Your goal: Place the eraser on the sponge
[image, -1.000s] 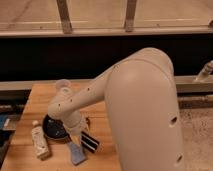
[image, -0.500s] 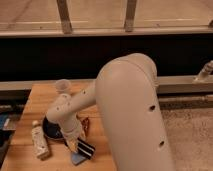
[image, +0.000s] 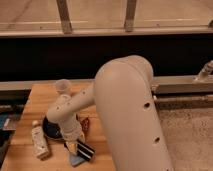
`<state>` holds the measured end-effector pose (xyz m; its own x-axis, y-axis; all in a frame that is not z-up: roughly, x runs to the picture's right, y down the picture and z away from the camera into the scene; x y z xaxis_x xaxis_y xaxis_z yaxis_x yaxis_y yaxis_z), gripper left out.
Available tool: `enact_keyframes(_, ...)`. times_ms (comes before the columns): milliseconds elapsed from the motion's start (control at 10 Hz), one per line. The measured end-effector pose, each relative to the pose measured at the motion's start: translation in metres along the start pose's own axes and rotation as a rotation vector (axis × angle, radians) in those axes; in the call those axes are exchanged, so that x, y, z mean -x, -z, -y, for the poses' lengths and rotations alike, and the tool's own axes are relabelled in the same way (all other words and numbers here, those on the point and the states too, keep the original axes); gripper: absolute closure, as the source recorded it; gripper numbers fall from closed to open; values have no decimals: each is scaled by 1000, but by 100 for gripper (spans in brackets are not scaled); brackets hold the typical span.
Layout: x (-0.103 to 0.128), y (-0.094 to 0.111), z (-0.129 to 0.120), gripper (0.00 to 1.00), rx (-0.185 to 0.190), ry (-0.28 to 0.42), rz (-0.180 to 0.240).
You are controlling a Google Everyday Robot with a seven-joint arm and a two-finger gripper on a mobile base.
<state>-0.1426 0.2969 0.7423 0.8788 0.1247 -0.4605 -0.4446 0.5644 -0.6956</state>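
Gripper (image: 73,144) hung low over the wooden table's (image: 40,95) front, its hold unreadable; the small black white-striped eraser block (image: 85,149) sat just right of it, slanted, overlapping the flat blue-grey sponge pad (image: 75,160)

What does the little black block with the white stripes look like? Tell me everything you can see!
The small black rectangular eraser has two white stripes running along its length. It sits slanted near the front edge of the wooden table, overlapping the upper right part of the flat pale blue-grey sponge. The robot's gripper is right at its left end; whether it is holding the eraser cannot be told.
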Motion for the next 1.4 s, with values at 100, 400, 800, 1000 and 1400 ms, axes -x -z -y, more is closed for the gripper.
enact_keyframes(100, 0, 2, -2, 36, -1, 4, 3)
enact_keyframes(400, 0, 9, -6, 20, -11, 17, 13)
enact_keyframes(800, -2, 21, -8, 20, -29, 26, 32)
enact_keyframes(1000, -4, 25, -8, 20, -41, 23, 43)
enact_keyframes(1400, -32, 67, 26, 20, -154, -103, 112)
